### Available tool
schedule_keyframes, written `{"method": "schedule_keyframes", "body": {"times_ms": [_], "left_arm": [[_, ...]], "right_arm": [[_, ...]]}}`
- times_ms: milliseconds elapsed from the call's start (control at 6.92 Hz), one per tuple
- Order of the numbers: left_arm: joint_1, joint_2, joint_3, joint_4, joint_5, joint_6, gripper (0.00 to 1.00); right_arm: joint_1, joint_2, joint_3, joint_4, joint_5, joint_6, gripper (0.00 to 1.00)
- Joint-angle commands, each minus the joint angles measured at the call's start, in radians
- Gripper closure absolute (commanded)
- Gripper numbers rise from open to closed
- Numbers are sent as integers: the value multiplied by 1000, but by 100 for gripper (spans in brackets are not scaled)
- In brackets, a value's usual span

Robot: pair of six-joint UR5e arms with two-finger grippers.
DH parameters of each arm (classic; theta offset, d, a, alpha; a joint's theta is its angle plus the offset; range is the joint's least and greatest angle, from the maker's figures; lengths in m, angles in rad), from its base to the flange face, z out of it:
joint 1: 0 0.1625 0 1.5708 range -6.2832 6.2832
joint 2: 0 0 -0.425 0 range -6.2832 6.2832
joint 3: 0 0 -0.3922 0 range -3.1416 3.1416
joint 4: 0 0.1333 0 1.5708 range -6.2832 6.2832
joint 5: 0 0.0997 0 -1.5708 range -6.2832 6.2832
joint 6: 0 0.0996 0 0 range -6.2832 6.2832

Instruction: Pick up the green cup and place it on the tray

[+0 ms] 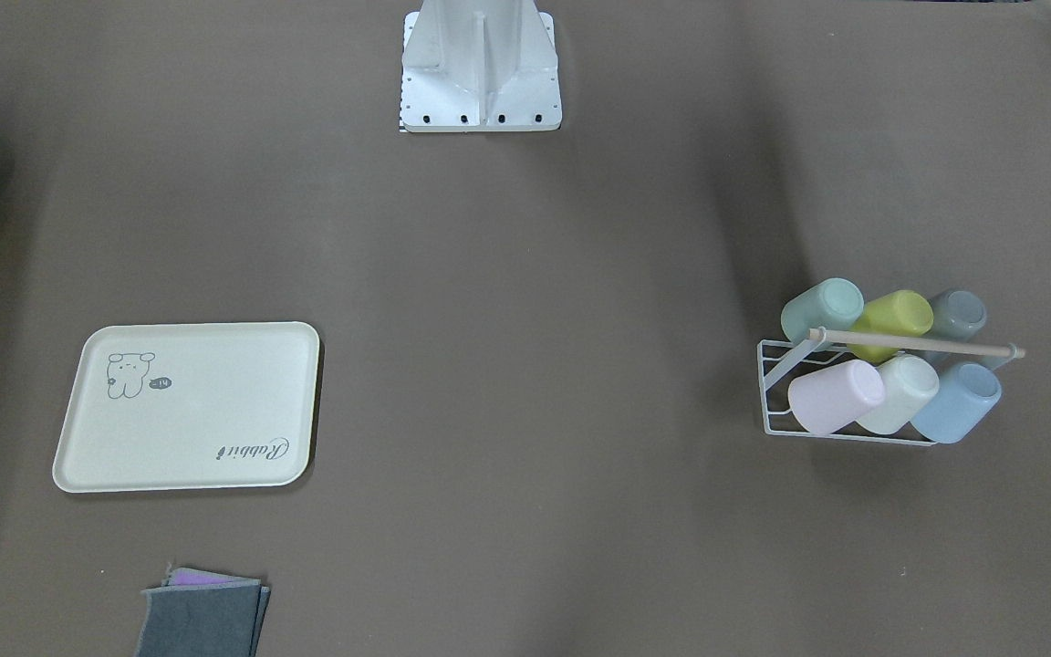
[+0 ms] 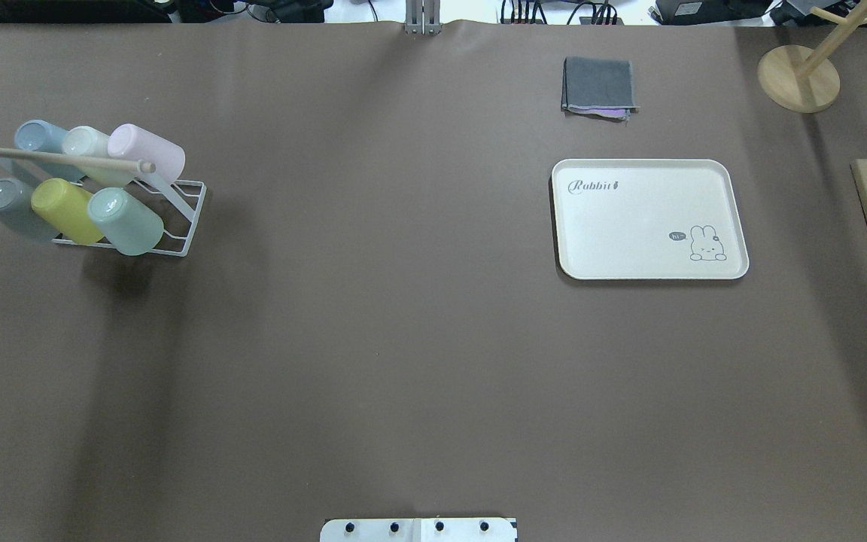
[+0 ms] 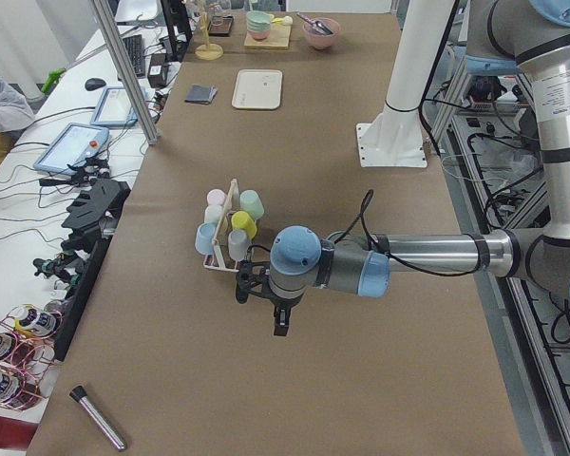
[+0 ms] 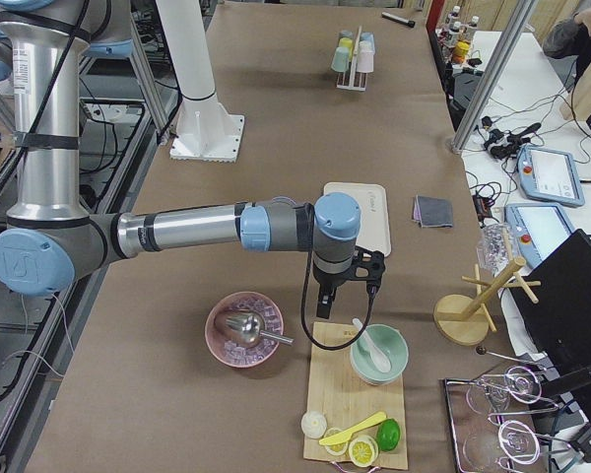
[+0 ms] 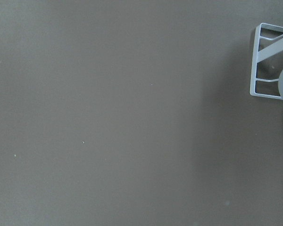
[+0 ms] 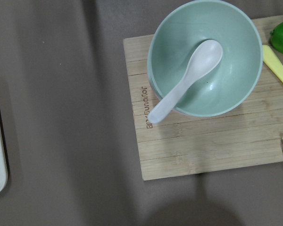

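Green cup [image 2: 126, 222] lay tilted on wire rack [image 2: 195, 217] by counter's left edge; likely light, rigid, slick plastic, best pinched across sidewall. Left end effector [image 3: 280, 328], right end effector [image 4: 327, 305]: opening could not be told.

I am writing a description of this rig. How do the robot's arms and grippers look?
The left arm and the right arm are silver tubes with light blue joint caps. The left gripper and the right gripper are black, each with a looping black cable.
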Motion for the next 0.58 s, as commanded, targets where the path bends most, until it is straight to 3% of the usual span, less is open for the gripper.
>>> {"method": "schedule_keyframes", "body": {"times_ms": [0,145,434], "left_arm": [[-5,46,-1,-38,28,22,4],[-8,48,-3,-40,31,13,4],[-3,39,-5,-40,197,13,4]], "right_arm": [[0,11,-3,-1,-5,0,0],[0,5,0,-1,-20,1,0],[0,10,-2,-1,-21,1,0]]}}
